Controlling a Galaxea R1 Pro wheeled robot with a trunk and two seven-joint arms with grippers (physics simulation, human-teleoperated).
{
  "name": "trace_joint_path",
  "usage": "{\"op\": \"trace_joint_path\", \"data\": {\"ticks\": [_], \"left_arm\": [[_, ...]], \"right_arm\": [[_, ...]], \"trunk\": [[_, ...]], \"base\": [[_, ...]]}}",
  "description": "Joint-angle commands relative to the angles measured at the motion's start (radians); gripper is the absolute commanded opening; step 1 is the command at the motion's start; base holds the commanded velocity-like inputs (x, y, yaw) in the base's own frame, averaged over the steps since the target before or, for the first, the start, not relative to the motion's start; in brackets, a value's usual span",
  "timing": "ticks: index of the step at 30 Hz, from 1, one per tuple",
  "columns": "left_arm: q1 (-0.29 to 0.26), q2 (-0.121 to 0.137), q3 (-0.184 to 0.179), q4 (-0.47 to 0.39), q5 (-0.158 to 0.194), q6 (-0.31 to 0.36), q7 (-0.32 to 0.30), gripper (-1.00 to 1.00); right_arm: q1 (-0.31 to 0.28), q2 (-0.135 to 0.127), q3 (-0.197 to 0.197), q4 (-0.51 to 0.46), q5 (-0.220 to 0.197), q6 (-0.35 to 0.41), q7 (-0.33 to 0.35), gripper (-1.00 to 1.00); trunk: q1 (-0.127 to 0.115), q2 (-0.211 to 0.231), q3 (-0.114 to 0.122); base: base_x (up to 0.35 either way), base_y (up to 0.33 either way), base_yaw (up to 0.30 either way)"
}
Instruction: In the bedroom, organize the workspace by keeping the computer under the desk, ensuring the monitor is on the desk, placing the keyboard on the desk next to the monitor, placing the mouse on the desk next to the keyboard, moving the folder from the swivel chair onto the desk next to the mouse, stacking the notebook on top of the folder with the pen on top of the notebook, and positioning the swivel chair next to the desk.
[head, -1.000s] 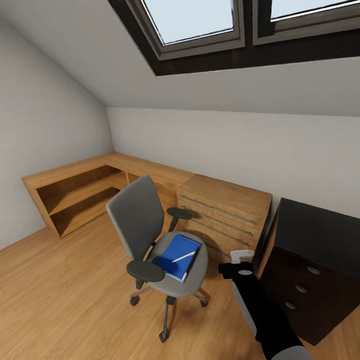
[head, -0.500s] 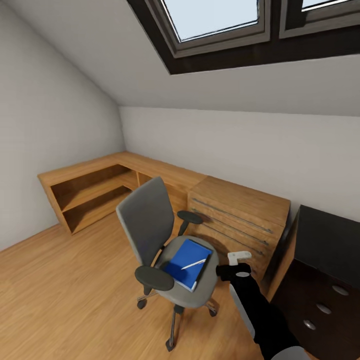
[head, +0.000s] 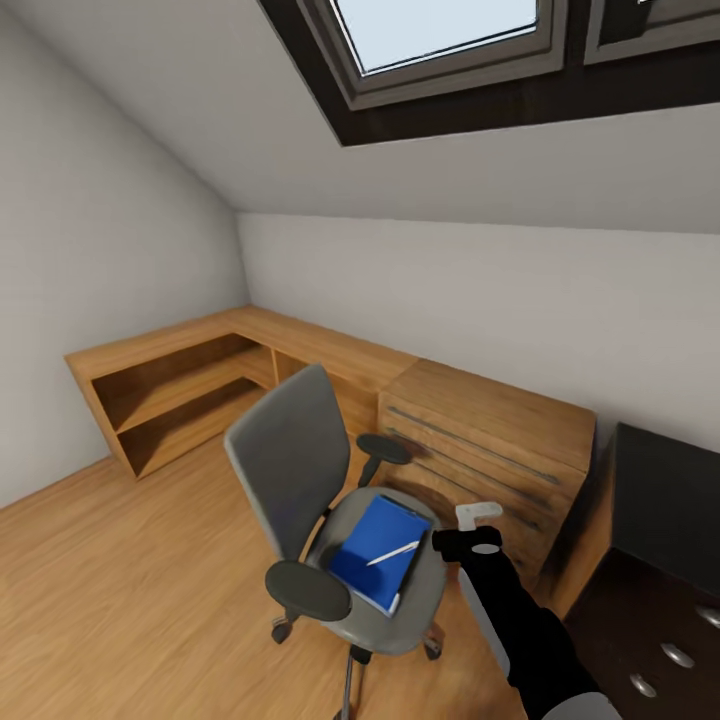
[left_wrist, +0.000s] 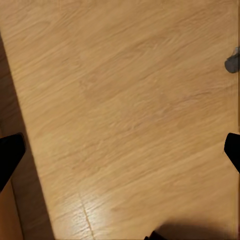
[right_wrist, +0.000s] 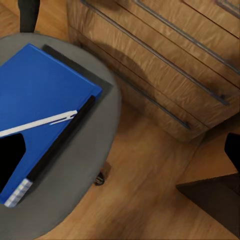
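The swivel chair (head: 295, 455) stands mid-room, grey back toward the shelves, seat (right_wrist: 90, 170) beside the wood chest. On the seat lies the blue folder (head: 378, 553) (right_wrist: 42, 95) with the white pen (head: 393, 553) (right_wrist: 40, 123) across it. A dark notebook edge (right_wrist: 62, 137) shows under the folder. My right gripper (head: 478, 515) (right_wrist: 120, 150) hovers open just right of the seat, above its edge and the floor. The left gripper (left_wrist: 120, 150) is open over bare plank floor. The black desk (head: 665, 495) with its knobbed drawers (head: 678, 655) sits at far right.
A light-wood drawer chest (head: 490, 445) (right_wrist: 165, 65) stands between the chair and the desk. A low wooden shelf unit (head: 175, 385) runs along the corner walls at left. The skylight (head: 450, 30) is overhead in the sloped wall. Open plank floor (head: 130, 580) lies to the left.
The whole head view has shifted, so the camera moved: chair and chest now sit lower and nearer, the desk further right. My right arm keeps its place in the picture.
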Motion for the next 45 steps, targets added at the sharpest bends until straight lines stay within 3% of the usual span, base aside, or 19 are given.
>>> {"op": "trace_joint_path", "data": {"ticks": [1,21,24,28,31,33,34,37,38,45], "left_arm": [[-0.001,0.001,-0.009,0.000,0.011,-0.005,0.005,1.00],[-0.001,0.003,0.025,-0.024,0.012,-0.004,0.010,1.00],[-0.001,0.004,0.026,-0.052,0.012,-0.004,0.011,1.00],[-0.001,0.006,0.027,-0.098,0.013,-0.005,0.011,1.00],[-0.001,0.009,0.039,-0.119,0.013,-0.007,0.011,1.00],[-0.001,0.009,0.048,-0.126,0.013,-0.007,0.011,1.00],[-0.001,0.009,0.058,-0.132,0.013,-0.007,0.010,1.00],[-0.001,0.008,0.060,-0.133,0.013,-0.007,0.009,1.00],[-0.001,0.008,0.061,-0.134,0.013,-0.006,0.008,1.00],[-0.001,0.008,0.062,-0.138,0.014,-0.006,0.007,1.00]], "right_arm": [[-0.001,0.000,0.002,-0.001,-0.001,0.006,-0.005,1.00],[-0.001,0.005,0.011,-0.001,-0.007,0.005,0.008,1.00],[-0.001,0.024,0.015,-0.001,-0.012,0.002,0.016,1.00],[-0.004,0.074,0.013,0.009,-0.025,0.000,0.019,1.00],[-0.030,0.111,0.007,0.071,-0.046,-0.001,0.018,1.00],[-0.085,0.121,0.003,0.139,-0.072,-0.001,0.017,1.00],[-0.211,0.128,-0.011,0.336,-0.181,-0.015,0.016,1.00],[-0.267,0.127,-0.019,0.470,-0.270,-0.063,0.014,1.00],[-0.287,0.125,-0.024,0.528,-0.307,-0.113,0.013,1.00],[-0.295,0.122,-0.026,0.554,-0.324,-0.142,0.011,1.00]], "trunk": [[0.001,-0.001,-0.001],[0.001,-0.001,-0.001],[0.001,-0.001,-0.001],[0.001,-0.001,-0.001],[0.001,-0.001,-0.001],[0.001,-0.001,-0.001],[0.001,-0.001,-0.001],[0.012,-0.022,-0.011],[0.016,-0.029,-0.014],[0.043,-0.078,-0.036]], "base": [[0.301,0.008,0.000],[0.049,0.001,0.000],[0.000,0.000,0.000],[0.000,0.000,0.000],[0.000,0.000,0.000],[0.000,0.000,0.000],[0.000,0.000,0.000],[0.000,0.000,0.000],[0.000,0.000,0.000],[0.000,0.000,0.000]]}}
